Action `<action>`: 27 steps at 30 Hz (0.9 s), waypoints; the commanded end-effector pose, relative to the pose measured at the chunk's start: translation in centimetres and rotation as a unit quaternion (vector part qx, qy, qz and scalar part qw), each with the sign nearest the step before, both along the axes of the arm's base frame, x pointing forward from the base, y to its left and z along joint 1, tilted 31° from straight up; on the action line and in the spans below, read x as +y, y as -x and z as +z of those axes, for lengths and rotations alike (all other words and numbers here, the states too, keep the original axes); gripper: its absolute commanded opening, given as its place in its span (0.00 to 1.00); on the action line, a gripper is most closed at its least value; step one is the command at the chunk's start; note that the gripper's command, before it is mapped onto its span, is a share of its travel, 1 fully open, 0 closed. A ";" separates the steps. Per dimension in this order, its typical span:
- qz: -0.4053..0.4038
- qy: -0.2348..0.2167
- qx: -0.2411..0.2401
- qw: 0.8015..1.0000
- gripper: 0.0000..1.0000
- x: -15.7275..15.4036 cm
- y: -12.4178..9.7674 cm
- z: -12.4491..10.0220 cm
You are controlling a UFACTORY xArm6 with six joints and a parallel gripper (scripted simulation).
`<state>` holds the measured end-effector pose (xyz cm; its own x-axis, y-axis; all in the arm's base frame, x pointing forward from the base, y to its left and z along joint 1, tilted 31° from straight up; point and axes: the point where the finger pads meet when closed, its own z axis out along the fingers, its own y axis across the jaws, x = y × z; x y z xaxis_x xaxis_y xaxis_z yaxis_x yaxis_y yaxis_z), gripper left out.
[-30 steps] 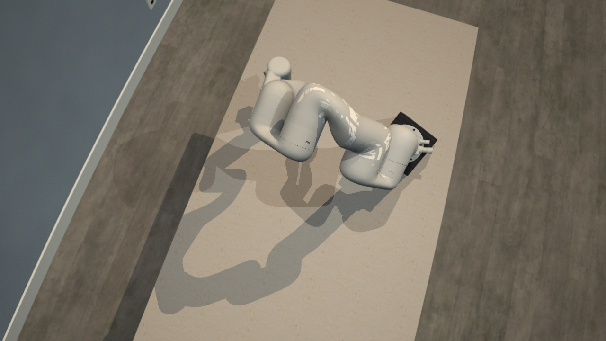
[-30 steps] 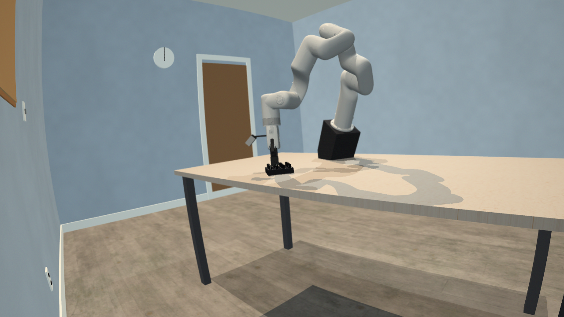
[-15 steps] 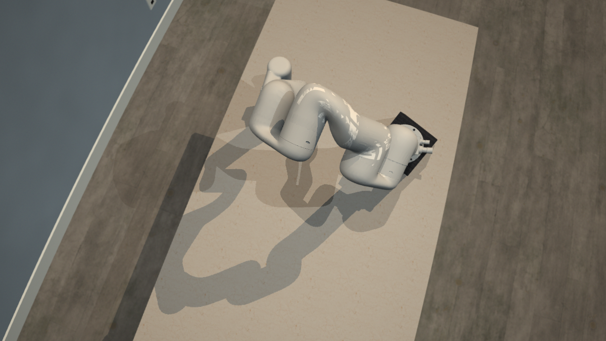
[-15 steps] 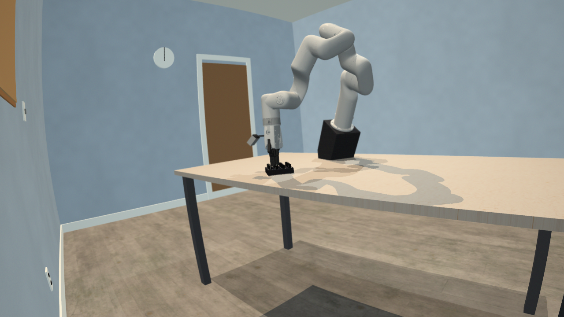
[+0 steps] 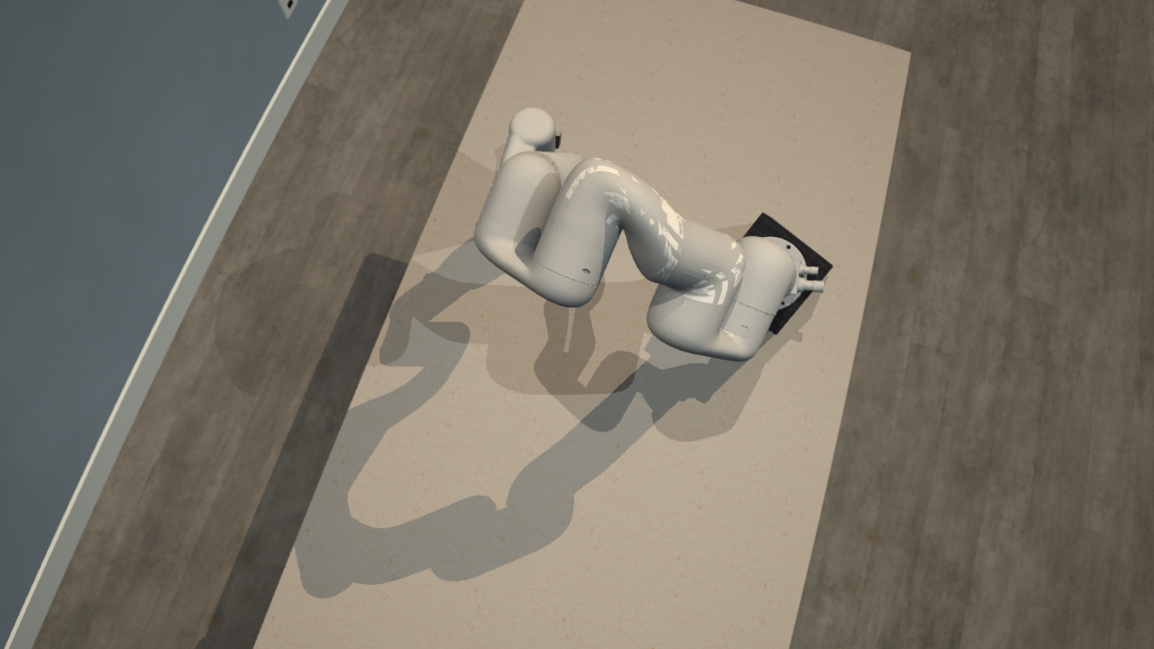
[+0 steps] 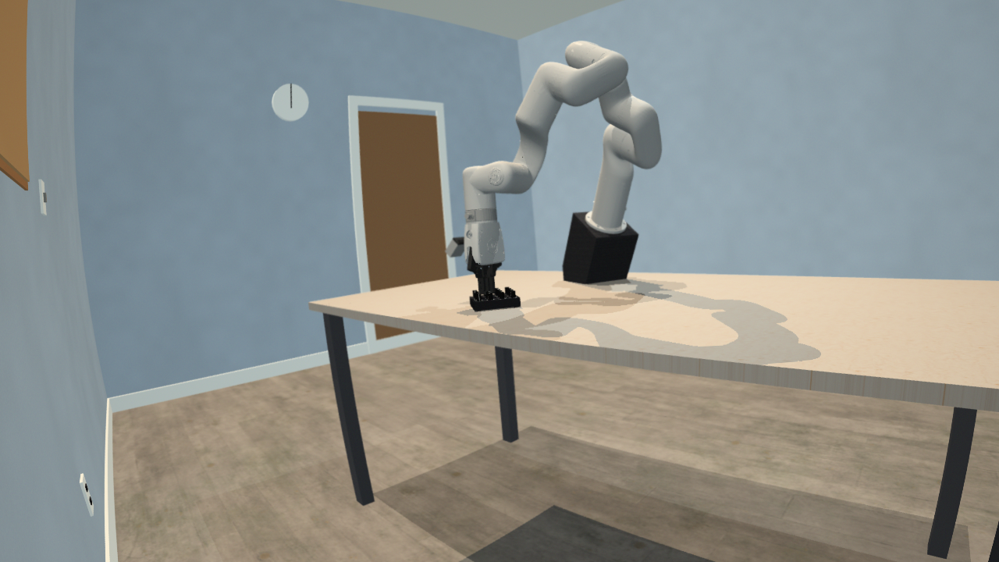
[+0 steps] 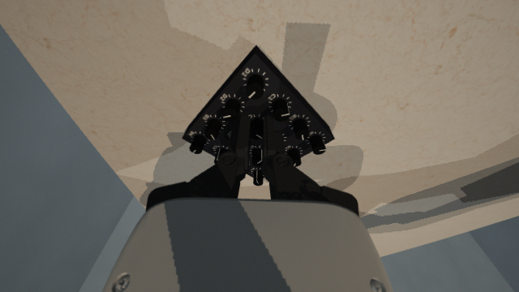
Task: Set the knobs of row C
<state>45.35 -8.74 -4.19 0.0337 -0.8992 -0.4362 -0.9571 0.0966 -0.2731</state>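
The black knob box (image 7: 258, 118) stands on the table near its corner and is seen corner-on in the wrist view, with white lines on its knobs. It shows small in the exterior view (image 6: 495, 300). In the overhead view the arm hides it. My gripper (image 7: 256, 128) (image 6: 488, 286) points straight down onto the box. Its two fingers are shut on knob C2 (image 7: 256, 129), one in from the far corner knob (image 7: 255, 84). The fingers hide parts of the neighbouring knobs.
The arm's black base (image 6: 599, 247) stands on the table to the right of the box in the overhead view (image 5: 786, 270). The table edge (image 6: 391, 318) runs close to the box on the side nearest the exterior camera. The arm's elbow rises high above the table.
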 end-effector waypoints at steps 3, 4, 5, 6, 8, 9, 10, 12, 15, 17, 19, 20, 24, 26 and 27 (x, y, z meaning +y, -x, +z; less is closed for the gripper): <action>-0.073 -0.023 0.039 0.996 0.08 -0.1 -0.1 0.1; -0.084 -0.027 0.045 0.995 0.08 -0.1 -0.1 0.1; -0.095 -0.031 0.050 0.994 0.08 -0.1 -0.1 0.1; -0.095 -0.031 0.050 0.994 0.08 -0.1 -0.1 0.1; -0.106 -0.034 0.056 0.992 0.08 -0.1 -0.1 0.1; -0.116 -0.038 0.061 0.991 0.08 -0.1 -0.1 0.1; -0.126 -0.041 0.066 0.989 0.08 -0.1 -0.1 0.1; -0.147 -0.048 0.076 0.985 0.08 -0.1 -0.1 0.1; -0.175 -0.057 0.090 0.979 0.08 -0.1 -0.1 0.1; -0.193 -0.063 0.099 0.974 0.08 -0.1 -0.1 0.1; -0.209 -0.069 0.107 0.970 0.08 -0.1 -0.1 0.1; -0.217 -0.071 0.111 0.967 0.08 -0.1 -0.1 0.1; -0.232 -0.076 0.118 0.962 0.08 -0.1 -0.1 0.1; -0.246 -0.081 0.125 0.958 0.08 -0.1 -0.1 0.1; -0.253 -0.083 0.128 0.955 0.08 -0.1 -0.1 0.1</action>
